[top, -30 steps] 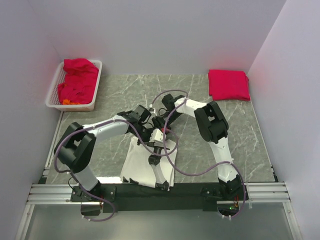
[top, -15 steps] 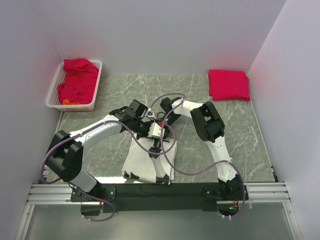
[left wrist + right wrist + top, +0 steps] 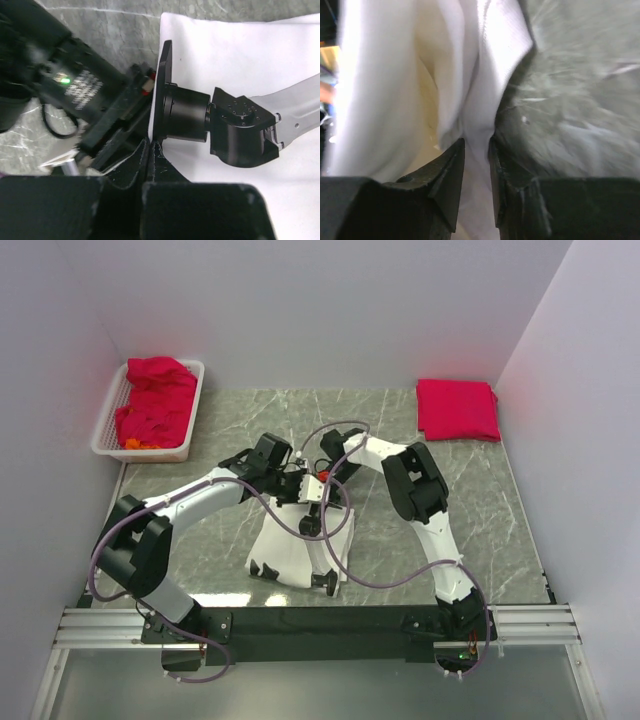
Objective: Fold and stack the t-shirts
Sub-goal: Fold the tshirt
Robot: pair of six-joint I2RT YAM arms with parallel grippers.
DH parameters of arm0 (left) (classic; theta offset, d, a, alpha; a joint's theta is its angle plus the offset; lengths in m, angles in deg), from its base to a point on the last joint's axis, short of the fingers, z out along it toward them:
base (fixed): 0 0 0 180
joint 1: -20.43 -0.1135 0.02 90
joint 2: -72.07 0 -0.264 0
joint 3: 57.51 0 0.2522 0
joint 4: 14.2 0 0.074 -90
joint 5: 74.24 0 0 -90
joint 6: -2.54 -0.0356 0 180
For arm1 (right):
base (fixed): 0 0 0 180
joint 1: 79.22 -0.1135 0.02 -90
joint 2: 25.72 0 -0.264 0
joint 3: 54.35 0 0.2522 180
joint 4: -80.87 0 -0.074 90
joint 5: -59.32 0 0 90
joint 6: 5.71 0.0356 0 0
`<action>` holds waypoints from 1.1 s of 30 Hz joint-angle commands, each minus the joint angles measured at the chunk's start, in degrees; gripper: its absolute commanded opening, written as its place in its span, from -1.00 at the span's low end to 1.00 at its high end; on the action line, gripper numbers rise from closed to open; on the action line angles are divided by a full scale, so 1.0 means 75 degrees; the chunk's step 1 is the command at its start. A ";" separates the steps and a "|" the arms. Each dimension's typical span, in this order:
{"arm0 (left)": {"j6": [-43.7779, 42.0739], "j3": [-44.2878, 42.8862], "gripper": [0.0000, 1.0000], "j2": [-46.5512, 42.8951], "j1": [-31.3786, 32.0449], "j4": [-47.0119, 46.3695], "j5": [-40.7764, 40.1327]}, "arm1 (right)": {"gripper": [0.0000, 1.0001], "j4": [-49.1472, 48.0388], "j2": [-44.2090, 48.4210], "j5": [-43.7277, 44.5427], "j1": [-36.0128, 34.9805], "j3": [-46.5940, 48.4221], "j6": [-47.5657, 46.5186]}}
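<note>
We grip the white t-shirt (image 3: 285, 552) at mid-table.
Our left gripper (image 3: 149, 146) clamps its fabric; the right gripper (image 3: 476, 144) is partly open at it.

white t-shirt (image 3: 275, 552) bunched centrally, red t-shirt (image 3: 457, 410) seemingly folded far right

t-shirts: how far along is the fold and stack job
Done: one red t-shirt lies folded at the far right. In hand: the left gripper pinches the white t-shirt, part-folded in the middle. Left: crumpled red t-shirts fill the white basket.
</note>
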 commanded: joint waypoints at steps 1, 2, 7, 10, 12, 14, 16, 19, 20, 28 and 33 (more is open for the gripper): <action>0.0033 0.0058 -0.99 0.0155 -0.0024 -0.0581 -0.0037 | -0.29 0.0027 -0.0038 0.0888 0.0330 0.0538 -0.0200; -0.0001 0.0093 -0.99 0.0144 -0.0024 -0.0569 -0.0025 | -0.29 0.0050 0.0114 0.1005 0.0401 0.0620 -0.0165; -0.0131 0.0222 -0.99 0.0038 -0.0024 -0.0522 0.0010 | -0.31 0.0051 0.0443 0.1649 0.0601 0.0855 -0.0258; -0.0119 0.0222 -0.99 0.0015 -0.0024 -0.0569 -0.0002 | -0.38 0.0097 0.0210 0.1476 0.0589 0.0913 -0.0247; -0.0119 0.0210 -0.99 0.0015 -0.0013 -0.0639 -0.0013 | -0.44 0.0179 -0.0165 0.1276 0.0530 0.0995 -0.0223; -0.0142 0.0175 -0.99 0.0003 -0.0013 -0.0674 -0.0071 | -0.50 0.0203 -0.0422 0.0973 0.0460 0.0996 -0.0235; -0.0119 0.0164 -0.99 -0.0009 -0.0024 -0.0802 -0.0107 | -0.53 0.0191 -0.0529 0.0807 0.0320 0.0891 -0.0235; -0.0212 0.0152 -0.99 -0.0032 -0.0012 -0.0967 -0.0224 | -0.55 0.0285 -0.0669 0.0444 0.0226 0.0773 -0.0363; -0.0236 0.0140 -0.99 0.0014 -0.0012 -0.1002 -0.0259 | -0.56 0.0320 -0.0693 0.0409 0.0225 0.0750 -0.0399; -0.0388 0.0327 -0.99 0.0729 -0.0024 -0.1635 -0.0599 | -0.52 0.0378 -0.0272 0.1297 0.0623 0.1053 -0.0493; -0.0331 0.0176 -0.97 0.1397 -0.0117 -0.1917 -0.0810 | -0.24 0.0309 0.0161 0.2597 0.1022 0.1476 -0.0482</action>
